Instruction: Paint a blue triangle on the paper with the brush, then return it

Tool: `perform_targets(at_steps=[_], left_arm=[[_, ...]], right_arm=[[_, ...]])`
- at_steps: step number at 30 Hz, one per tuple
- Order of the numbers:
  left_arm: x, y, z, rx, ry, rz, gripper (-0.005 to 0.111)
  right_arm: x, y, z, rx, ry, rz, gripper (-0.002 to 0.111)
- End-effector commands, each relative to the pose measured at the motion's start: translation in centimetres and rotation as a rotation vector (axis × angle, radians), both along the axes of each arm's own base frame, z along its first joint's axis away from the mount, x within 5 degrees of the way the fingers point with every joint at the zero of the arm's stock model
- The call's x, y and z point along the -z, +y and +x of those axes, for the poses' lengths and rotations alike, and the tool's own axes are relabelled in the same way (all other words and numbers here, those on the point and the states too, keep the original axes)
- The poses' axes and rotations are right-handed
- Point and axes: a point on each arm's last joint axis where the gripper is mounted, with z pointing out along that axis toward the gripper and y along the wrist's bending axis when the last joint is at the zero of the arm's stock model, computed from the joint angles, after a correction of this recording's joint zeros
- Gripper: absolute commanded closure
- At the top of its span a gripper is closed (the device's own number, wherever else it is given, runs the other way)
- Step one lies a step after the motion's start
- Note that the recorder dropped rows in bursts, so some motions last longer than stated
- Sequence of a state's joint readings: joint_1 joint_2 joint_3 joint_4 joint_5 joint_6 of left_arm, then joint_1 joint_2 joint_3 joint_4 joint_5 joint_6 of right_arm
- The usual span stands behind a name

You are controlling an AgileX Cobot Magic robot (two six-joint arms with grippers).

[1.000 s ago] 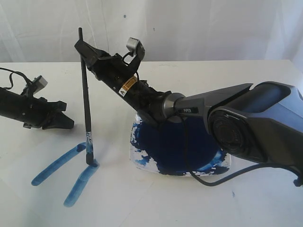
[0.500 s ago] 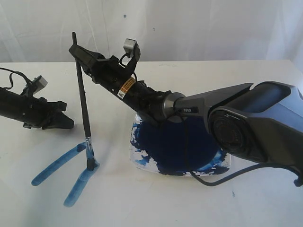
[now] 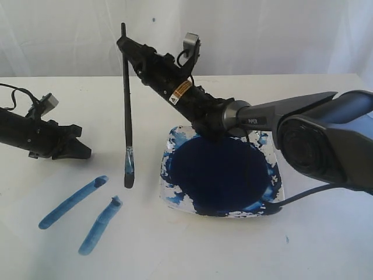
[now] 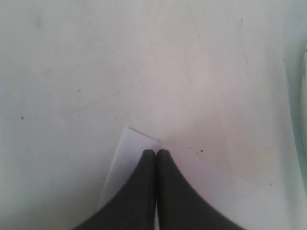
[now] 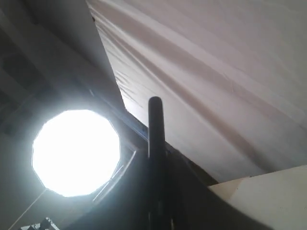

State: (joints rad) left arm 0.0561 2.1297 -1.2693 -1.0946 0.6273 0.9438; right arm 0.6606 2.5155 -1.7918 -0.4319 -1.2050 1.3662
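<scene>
The right gripper [image 3: 124,44] reaches in from the right over the dish [image 3: 165,192], its jaws clamped on the very top of the brush [image 3: 127,111]. The brush hangs almost upright, its blue-stained tip pointing down, just left of the dish and near the upper end of the shorter stroke. Whether the bristles touch the sheet I can't quite tell, though they look to be just clear of it. Of the blue triangle [image 3: 73,202] there are only two streaky strokes on the paper [image 3: 145,239], slanting side by side and not joined. The dish sits on the table [image 3: 326,256] to the right of them, filled with a dark navy paint pool [image 3: 218,175] and smeared white and blue at its edges. Off to the left the left gripper [image 3: 83,153] lies low – its wrist view shows the fingertips pressed together, holding nothing, right at a corner of a white sheet.
</scene>
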Motion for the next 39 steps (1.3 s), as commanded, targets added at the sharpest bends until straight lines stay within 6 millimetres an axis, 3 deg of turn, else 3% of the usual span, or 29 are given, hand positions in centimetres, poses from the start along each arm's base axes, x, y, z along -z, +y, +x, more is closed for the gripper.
perform_targets(at_steps=[1,7,17,31,39], left_arm=[[0.5,0.5,0.3,-0.025,-0.016,0.055,0.107],[0.5,0.5,0.3,-0.025,-0.016,0.055,0.107],[0.5,0.5,0.3,-0.025,-0.016,0.055,0.107],[0.5,0.5,0.3,-0.025,-0.016,0.055,0.107],[0.5,0.5,0.3,-0.025,-0.016,0.055,0.107]], right_arm=[[-1.4,-0.7,0.8,0.03,-0.008,0.061,0.108],[-3.2,0.0,1.9,0.062,-0.083,0.057,0.108],[1.5,0.6,4.3,0.082,0.095,0.026,0.108],[2.1,2.1,5.0,0.042,0.152,0.072,0.108],[2.5,3.3,4.0,-0.014,0.132,0.048,0.108]])
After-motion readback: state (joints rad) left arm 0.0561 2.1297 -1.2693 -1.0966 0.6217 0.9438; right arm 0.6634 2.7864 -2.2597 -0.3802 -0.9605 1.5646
